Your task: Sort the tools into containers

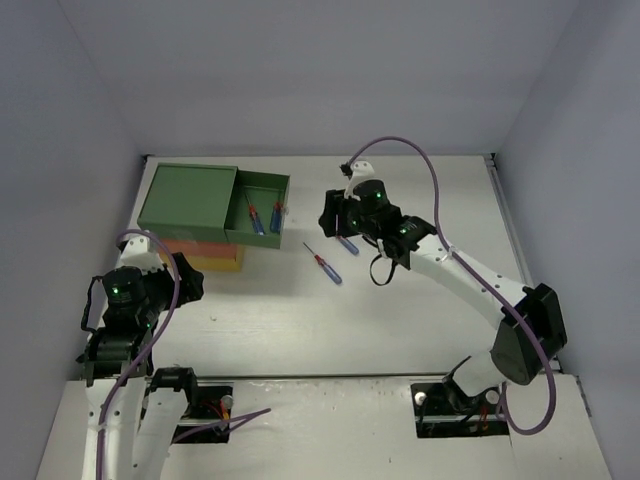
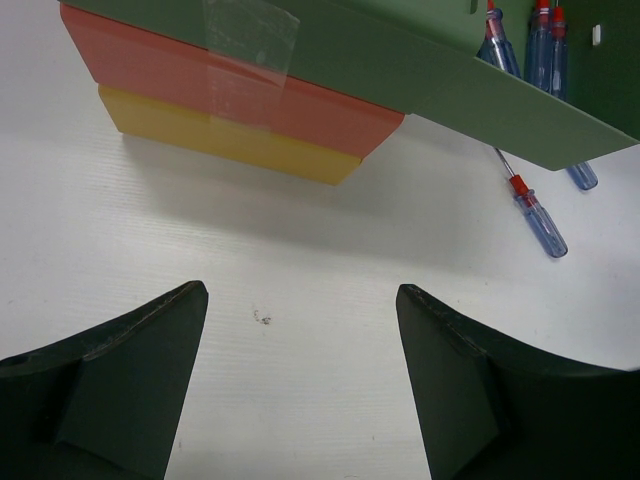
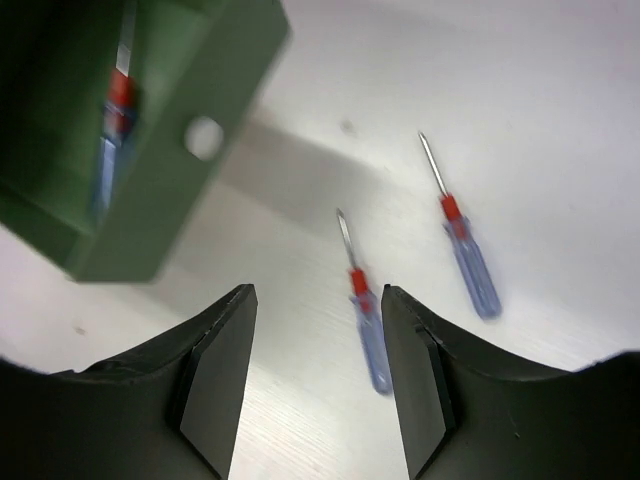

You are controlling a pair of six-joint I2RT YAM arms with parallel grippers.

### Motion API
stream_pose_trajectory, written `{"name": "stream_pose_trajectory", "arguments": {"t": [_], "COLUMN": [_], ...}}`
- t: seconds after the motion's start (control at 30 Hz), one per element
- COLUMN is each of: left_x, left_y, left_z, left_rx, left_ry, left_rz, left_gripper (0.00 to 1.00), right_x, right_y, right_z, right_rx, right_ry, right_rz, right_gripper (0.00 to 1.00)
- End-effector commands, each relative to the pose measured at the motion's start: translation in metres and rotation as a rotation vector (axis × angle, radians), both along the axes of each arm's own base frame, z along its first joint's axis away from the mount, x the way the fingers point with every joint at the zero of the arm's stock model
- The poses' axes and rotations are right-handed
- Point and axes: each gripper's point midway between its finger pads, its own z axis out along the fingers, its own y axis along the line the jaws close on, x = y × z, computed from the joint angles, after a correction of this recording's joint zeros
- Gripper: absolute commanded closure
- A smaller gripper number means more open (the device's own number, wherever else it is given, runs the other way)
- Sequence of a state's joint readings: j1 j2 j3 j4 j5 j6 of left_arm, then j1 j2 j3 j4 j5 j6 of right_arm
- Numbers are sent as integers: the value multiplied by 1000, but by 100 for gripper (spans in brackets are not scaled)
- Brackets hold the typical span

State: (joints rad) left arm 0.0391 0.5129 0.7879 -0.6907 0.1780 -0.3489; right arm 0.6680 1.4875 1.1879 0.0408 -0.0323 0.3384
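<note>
Nearest the lens in the right wrist view are the two dark fingers of the right end effector (image 3: 318,330). They stand moderately apart with nothing between them. Just beyond them a blue-and-red screwdriver (image 3: 368,325) lies flat on the white surface (image 3: 560,120), close to the finger on the right of the frame rather than centred in the gap. A second screwdriver (image 3: 468,262) lies near it toward the right of the frame, roughly parallel and not touching.

What could go wrong:
- A descent from this offset could land a fingertip on the handle, or push it sideways so that the round handle rolls away.
- The tool is thin and lies flat, so fingers closing too high would miss it and fingers going too low would hit the surface.
- The open green drawer (image 3: 170,170) sits at the upper left of that frame, and a low carry could catch its wall.

The left end effector (image 2: 300,300) is spread wide, holds nothing and hovers over bare surface below the cabinet.

Count:
- Five screwdrivers: two on the surface, and in the left wrist view three inside the green drawer, side by side.
- Three drawers: green, orange-red (image 2: 200,75) and yellow (image 2: 220,135).
- No pliers or knives are visible.
</note>
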Motion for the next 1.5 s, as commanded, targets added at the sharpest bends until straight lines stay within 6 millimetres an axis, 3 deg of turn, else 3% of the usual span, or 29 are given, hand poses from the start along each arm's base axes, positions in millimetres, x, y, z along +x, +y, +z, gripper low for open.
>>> {"name": "stream_pose_trajectory", "arguments": {"t": [0.0, 0.2, 0.47, 0.6, 0.67, 0.83, 0.9, 1.03, 1.2, 1.27, 1.37, 1.47], "left_x": [11, 12, 12, 12, 12, 12, 12, 12, 12, 11, 11, 11], "left_y": [0, 0, 0, 1, 0, 0, 0, 0, 0, 0, 0, 1], "left_z": [16, 15, 15, 15, 15, 15, 14, 15, 15, 16, 16, 16], "left_rx": [-3, -5, -4, -2, -3, -4, -4, -5, -5, -4, -3, -1], "left_ry": [-64, -57, -61, -59, -60, -59, -58, -58, -61, -61, -64, -64], "left_rz": [2, 2, 4, 7, 6, 5, 4, 2, 3, 3, 2, 6], "left_gripper": [26, 26, 26, 26, 26, 26, 26, 26, 26, 26, 26, 26], "right_x": [-7, -14, -2, 2, 4, 3, 2, 8, 15, 18, 17, 21], "right_y": [-23, -15, 3, 13, 14, 6, 2, -12, -14, -5, 27, 58], "right_z": [-50, -114, -161, -173, -179, -182, -173, -134, -32, 14, 66, 93], "right_rx": [-139, -280, -363, -375, -382, -402, -395, -346, -135, -36, 108, 206], "right_ry": [37, 121, 180, 190, 199, 203, 188, 127, -11, -68, -106, -107], "right_rz": [7, 136, 186, 202, 199, 162, 144, 57, -40, -37, 28, 77], "right_gripper": [50, 51, 52, 55, 62, 95, 100, 100, 100, 100, 100, 100]}}
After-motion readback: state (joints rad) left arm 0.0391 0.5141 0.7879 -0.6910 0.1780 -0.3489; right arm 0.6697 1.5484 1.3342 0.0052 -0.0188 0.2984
